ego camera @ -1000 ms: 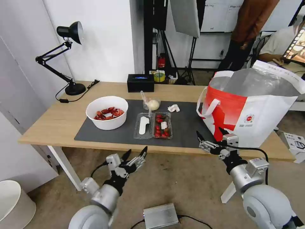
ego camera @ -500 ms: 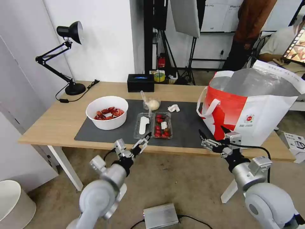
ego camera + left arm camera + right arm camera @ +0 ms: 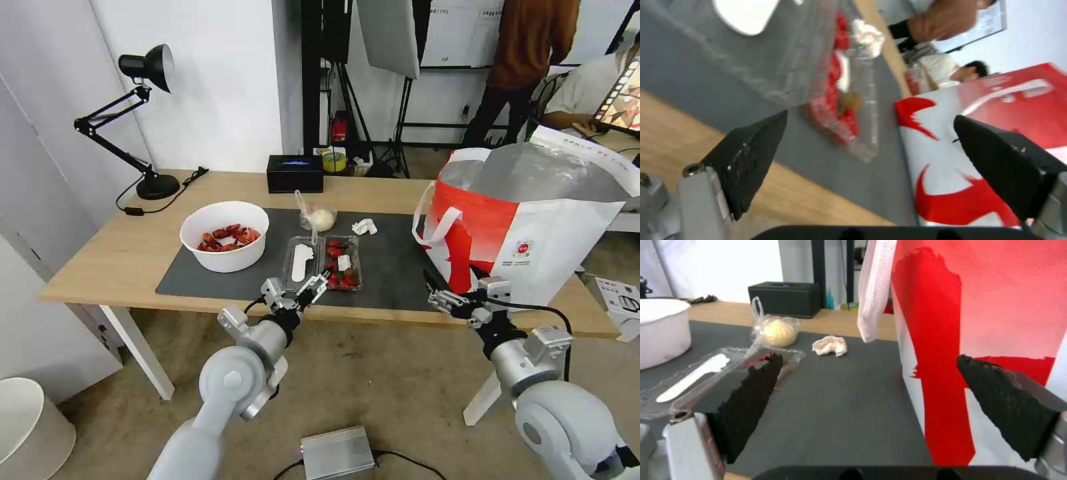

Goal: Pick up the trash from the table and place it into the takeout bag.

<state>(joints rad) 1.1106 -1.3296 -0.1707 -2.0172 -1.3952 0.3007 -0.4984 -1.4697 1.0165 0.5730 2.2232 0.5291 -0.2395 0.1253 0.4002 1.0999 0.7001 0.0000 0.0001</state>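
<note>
Clear plastic tray (image 3: 322, 262) of small red fruits: laid open near the front edge of the dark mat (image 3: 393, 267) on the table (image 3: 120, 260).
White bowl (image 3: 225, 235) of red shells, bagged bun (image 3: 321, 218) and crumpled tissue (image 3: 364, 227): also set on the mat.
Takeout bag (image 3: 533, 227): stood open at the mat's right end.
Left gripper (image 3: 308, 288): held at the tray's near edge, fingers spread, nothing gripped.
Right gripper (image 3: 445, 288): poised before the bag's front, fingers apart, empty.
Risk noted: fruits may be spilled if the flimsy tray is pinched by one flap and the hinge is allowed to swing.
</note>
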